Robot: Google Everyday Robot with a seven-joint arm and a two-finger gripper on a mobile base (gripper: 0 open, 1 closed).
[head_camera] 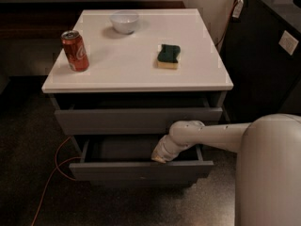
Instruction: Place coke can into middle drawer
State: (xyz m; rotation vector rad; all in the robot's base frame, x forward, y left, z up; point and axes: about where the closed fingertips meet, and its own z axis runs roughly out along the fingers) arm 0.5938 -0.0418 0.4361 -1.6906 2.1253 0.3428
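View: camera view
Coke can (75, 51): is seen upright on the white cabinet top (136, 74), near the left edge and toward the front-left corner, well apart from the gripper.
Bowl (124, 21): is set near the back edge; bare top is left between it and the can.
Sponge (168, 56): is laid right of centre, clear of the right edge.
Middle drawer (141, 171): is pulled out beneath the upper drawer (136, 121), whose front is only slightly out. Its grey interior is exposed, with open room toward the left.
Gripper (160, 157): is held at the drawer's opening, right of centre, just behind the front edge. Whether it is spread or pressed together cannot be told.
Arm (211, 135): is stretched in from the right, over the drawer's right corner.
Orange cable (51, 173): is trailed over the dark ground left of the cabinet.
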